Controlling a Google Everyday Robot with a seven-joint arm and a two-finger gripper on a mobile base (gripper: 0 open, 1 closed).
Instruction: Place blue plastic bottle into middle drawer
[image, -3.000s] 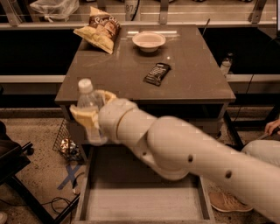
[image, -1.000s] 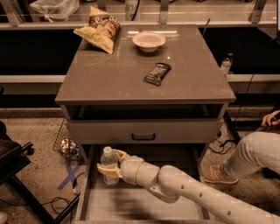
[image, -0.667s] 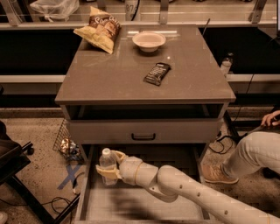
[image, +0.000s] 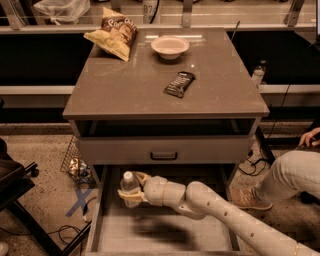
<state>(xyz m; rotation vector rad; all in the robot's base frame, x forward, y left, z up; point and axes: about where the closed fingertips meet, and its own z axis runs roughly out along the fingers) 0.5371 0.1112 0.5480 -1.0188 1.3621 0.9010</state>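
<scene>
The robot's single arm (image: 235, 220) comes in from the lower right corner and stretches leftward and slightly upward. Its pale, rounded segments narrow from a thick forearm through a bulbous wrist (image: 159, 190) to the claw (image: 131, 189). The claw sits low over the left rear part of the open middle drawer (image: 118, 227), pointing left, with one of its yellowish fingers (image: 142, 176) on the far side and the other on the near side. They are clamped around the body of the blue plastic bottle (image: 128, 183), which stands upright between them, cap uppermost.
</scene>
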